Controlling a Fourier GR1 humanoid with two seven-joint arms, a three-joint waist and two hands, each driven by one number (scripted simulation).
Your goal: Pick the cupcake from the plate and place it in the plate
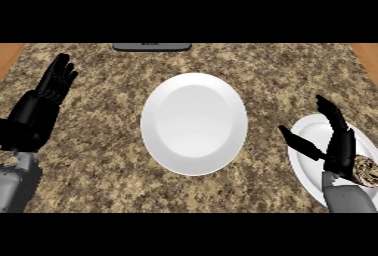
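Our right hand (336,145) hangs over the right plate (310,131) with fingers spread, gripping nothing. The cupcake (367,170) sits on that plate just beside the wrist. The centre plate (193,124) on the speckled table (103,150) holds nothing. Our left hand (40,107) rests at the left edge, fingers straight.

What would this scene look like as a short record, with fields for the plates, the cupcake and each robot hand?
Surface: speckled brown granite counter
Middle plate: round white plate, nothing on it
Right plate: round white plate at the view's right edge, partly hidden by the hand
Cupcake: brown cupcake on the right plate, largely cut off by the edge
Right robot hand: open, over the right plate, beside the cupcake, not holding it
Left robot hand: open, resting at the left edge
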